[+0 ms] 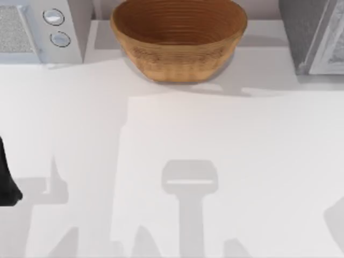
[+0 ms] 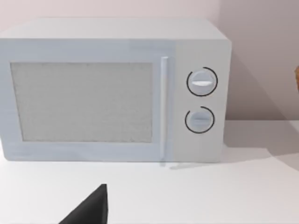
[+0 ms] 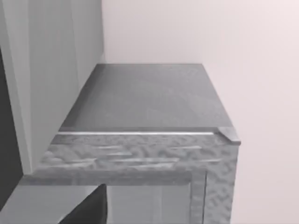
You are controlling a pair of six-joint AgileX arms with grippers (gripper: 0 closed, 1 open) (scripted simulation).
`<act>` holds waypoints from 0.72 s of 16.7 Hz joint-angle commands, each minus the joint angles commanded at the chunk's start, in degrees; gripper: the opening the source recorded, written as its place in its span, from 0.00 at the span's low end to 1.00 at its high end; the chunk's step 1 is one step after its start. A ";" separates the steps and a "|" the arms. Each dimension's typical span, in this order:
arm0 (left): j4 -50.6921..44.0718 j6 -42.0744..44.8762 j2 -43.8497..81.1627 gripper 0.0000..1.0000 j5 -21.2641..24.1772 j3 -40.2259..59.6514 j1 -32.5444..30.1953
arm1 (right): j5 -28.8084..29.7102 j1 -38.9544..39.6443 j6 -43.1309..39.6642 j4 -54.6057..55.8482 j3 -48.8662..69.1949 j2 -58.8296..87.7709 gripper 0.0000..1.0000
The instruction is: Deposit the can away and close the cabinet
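1. We see a white table from above. A big woven bowl sits at 12 o'clock, a microwave at 10 o'clock and a grey cabinet at 2 o'clock.
2. Our job is to put the can away and shut the cabinet. We cannot tell where the can is. It may be hidden low in the bowl or inside the cabinet, but that is only a guess.
3. Our left arm waits at the table's edge at 9 o'clock. We think it stays there so it is out of the way.
4. The left gripper faces the front of the microwave. It holds nothing that we can see. We cannot tell if this hand is apart or together.
5. The right gripper is up high, close to the cabinet, looking over its flat top. We think it is there because the cabinet is where the work is.
6. We cannot tell if the right hand is apart or together, or if the cabinet is shut.
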 joint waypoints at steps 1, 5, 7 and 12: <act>0.00 0.00 0.00 1.00 0.00 0.00 0.00 | 0.96 1.11 0.10 -0.16 0.23 0.23 1.00; 0.00 0.00 0.00 1.00 0.00 0.00 0.00 | 9.88 10.70 0.08 -0.63 1.35 0.63 1.00; 0.00 0.00 0.00 1.00 0.00 0.00 0.00 | 17.15 17.99 0.02 -0.95 1.86 0.72 1.00; 0.00 0.00 0.00 1.00 0.00 0.00 0.00 | 39.38 39.82 0.17 -2.43 1.62 0.99 1.00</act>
